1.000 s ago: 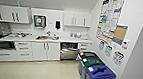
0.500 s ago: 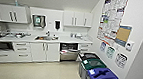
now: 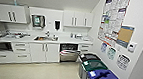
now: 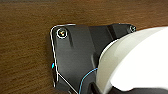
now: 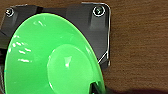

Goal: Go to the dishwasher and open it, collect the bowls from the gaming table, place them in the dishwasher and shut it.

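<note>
**Kitchenette: bearing surfaces and their loads**

White countertop carrying an inset sink and several small items, too blurred to identify. Pale floor bearing three lidded bins along the wall: black, green, blue. Beneath both wrists, dark wood-grain surface.

floor: open to dishwasher | bins: crowd right wall

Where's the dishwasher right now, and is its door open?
In the head view the dishwasher sits under the counter, right of the sink cabinets and left of the bins. Its steel door appears tipped partly open, with a dark gap above.
</note>
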You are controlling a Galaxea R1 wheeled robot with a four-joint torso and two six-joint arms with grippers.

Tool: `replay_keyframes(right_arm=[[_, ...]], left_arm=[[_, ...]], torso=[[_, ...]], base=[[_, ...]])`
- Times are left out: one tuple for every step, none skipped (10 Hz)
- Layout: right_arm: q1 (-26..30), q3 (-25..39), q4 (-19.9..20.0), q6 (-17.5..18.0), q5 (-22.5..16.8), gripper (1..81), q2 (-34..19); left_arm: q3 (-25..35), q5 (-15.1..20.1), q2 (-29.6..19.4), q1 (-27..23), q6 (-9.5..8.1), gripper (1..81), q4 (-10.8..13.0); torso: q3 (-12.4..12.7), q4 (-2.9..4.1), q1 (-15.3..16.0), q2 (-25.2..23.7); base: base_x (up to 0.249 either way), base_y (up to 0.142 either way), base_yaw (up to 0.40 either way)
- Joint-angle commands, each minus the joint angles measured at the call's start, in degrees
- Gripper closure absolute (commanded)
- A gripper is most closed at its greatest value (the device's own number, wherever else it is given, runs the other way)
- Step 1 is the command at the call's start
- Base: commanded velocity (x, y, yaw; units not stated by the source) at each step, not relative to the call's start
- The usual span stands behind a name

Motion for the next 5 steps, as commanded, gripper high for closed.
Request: replay_keyframes(right_arm=[[2.4,-0.4,-0.2,0.1,-2.3,81.1,-0.9],[2.4,-0.4,-0.2,0.1,-2.3,81.1,-0.9],[2.4,-0.5,-0.2,0.1,-2.3,81.1,-0.9],[2.3,-0.4,-0.2,0.1,-2.3,81.1,-0.9],[2.3,-0.4,-0.2,0.1,-2.3,81.1,-0.9]], left_arm=[[-0.7,0.9,-1.3,-2.6,0.19,81.1,-0.1],[-0.7,0.9,-1.2,-2.6,0.19,81.1,-0.1],[-0.7,0.9,-1.3,-2.6,0.19,81.1,-0.1],[-0.7,0.9,-1.3,-2.6,0.19,81.1,-0.1],[-0.7,0.9,-1.3,-2.6,0.19,81.1,-0.1]], torso=[[0.0,0.0,0.0,0.0],[0.0,0.0,0.0,0.0],[0.0,0.0,0.0,0.0],[0.0,0.0,0.0,0.0],[0.0,0.0,0.0,0.0]], base=[[0.081,0.0,0.0],[0.081,0.0,0.0],[0.085,0.0,0.0],[0.088,0.0,0.0],[0.109,0.0,0.0]])
